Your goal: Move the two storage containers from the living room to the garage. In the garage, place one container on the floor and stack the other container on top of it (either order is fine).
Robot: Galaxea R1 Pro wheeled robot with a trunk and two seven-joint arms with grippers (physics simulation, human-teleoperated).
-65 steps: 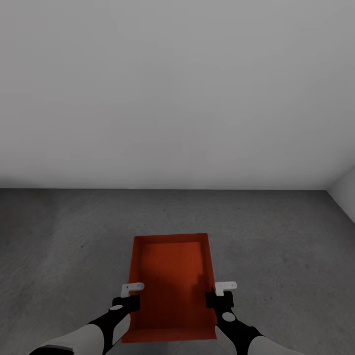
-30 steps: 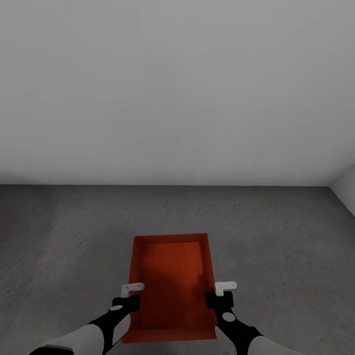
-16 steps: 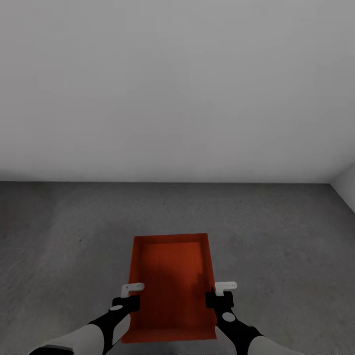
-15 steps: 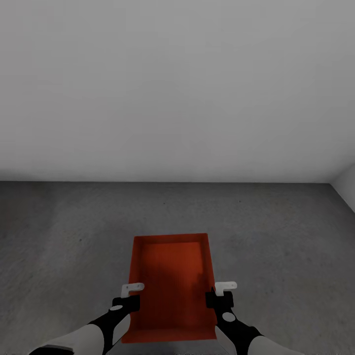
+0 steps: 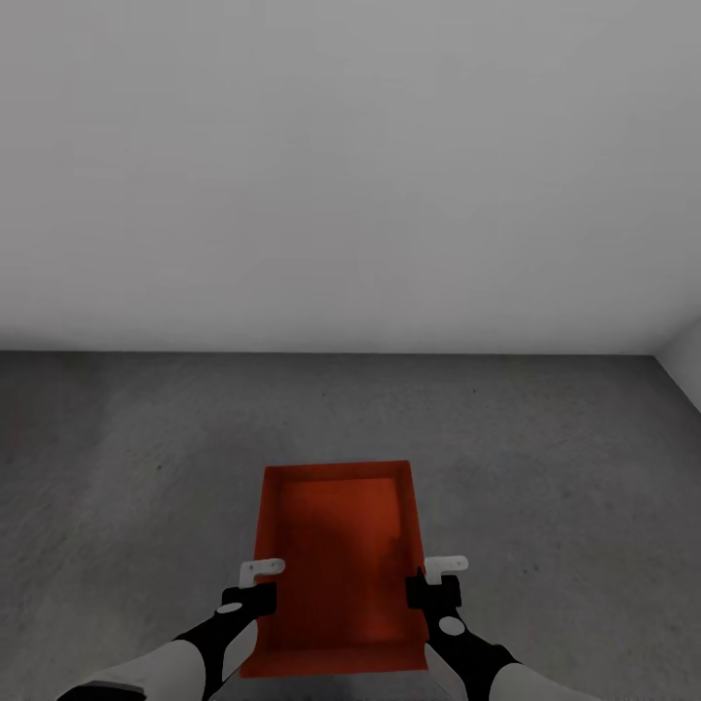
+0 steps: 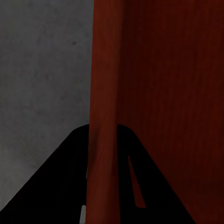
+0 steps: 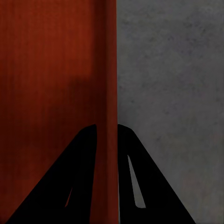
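Observation:
One orange-red storage container [image 5: 336, 555], open top up, hangs level in front of me over the garage floor [image 5: 545, 467]. My left gripper [image 5: 255, 584] is shut on its left side wall [image 6: 105, 116], and my right gripper [image 5: 433, 582] is shut on its right side wall [image 7: 109, 70]. In each wrist view the ribbed wall runs between the two dark fingers. The container is empty inside. The other storage container and the living room are out of view.
A plain white wall [image 5: 350, 175] stands ahead, meeting the mottled grey concrete some way beyond the container. A second white wall [image 5: 686, 365] forms a corner at the far right. Bare concrete stretches on both sides.
The line where wall meets floor has risen in the picture, so the camera has moved. The container and both grippers keep the same place in the view, grip unchanged.

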